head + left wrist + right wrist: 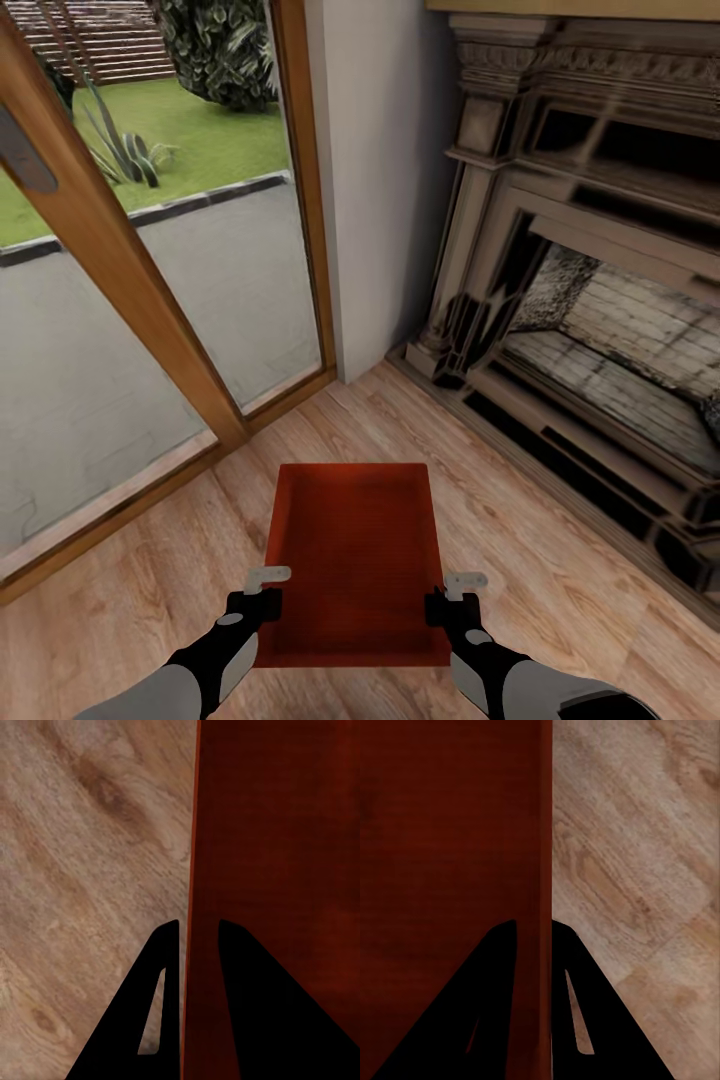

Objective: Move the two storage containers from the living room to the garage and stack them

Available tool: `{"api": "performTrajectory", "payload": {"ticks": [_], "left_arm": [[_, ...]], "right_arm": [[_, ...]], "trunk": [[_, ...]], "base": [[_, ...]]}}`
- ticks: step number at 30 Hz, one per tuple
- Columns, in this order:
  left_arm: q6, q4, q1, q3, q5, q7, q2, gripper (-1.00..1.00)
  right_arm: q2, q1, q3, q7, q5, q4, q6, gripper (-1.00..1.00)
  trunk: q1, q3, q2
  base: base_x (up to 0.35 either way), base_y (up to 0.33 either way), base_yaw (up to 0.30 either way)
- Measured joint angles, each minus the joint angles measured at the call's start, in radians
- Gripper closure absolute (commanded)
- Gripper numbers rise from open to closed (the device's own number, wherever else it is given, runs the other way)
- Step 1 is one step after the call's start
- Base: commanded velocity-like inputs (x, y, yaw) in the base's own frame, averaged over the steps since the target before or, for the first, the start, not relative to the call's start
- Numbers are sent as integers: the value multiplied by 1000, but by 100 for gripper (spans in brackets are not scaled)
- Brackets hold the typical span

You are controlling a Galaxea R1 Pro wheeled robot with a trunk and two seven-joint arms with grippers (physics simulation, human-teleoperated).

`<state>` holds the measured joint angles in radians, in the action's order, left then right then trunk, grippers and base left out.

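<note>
One red-orange open-top storage container [352, 560] sits low in front of me over the light wood-plank floor of the living room. My left gripper [262, 592] is shut on its left side wall, one finger inside and one outside. The left wrist view shows the left gripper [196, 934] straddling that thin container wall [192, 870]. My right gripper [456, 594] is shut on the right side wall in the same way. In the right wrist view the right gripper [534, 931] pinches the container wall [545, 832]. I cannot tell whether the bin rests on the floor or hangs just above it.
A brick fireplace [600, 340] with a carved pale surround stands close at the right. A wood-framed glass door [150, 330] runs along the left, with paving and lawn outside. A white wall corner [370, 180] lies straight ahead. Wood floor [540, 580] shows around the bin.
</note>
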<state>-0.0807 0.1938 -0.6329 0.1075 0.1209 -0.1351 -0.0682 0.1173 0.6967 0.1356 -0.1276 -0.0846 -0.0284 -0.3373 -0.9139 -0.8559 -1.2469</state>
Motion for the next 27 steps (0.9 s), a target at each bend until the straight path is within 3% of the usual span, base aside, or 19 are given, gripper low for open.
{"api": "performTrajectory", "payload": {"ticks": [27], "left_arm": [[0,0,0,1,2,-1,0,100]], "right_arm": [[0,0,0,0,0,0,1,100]], "trunk": [[104,90,189]], "base": [[0,0,0]]}}
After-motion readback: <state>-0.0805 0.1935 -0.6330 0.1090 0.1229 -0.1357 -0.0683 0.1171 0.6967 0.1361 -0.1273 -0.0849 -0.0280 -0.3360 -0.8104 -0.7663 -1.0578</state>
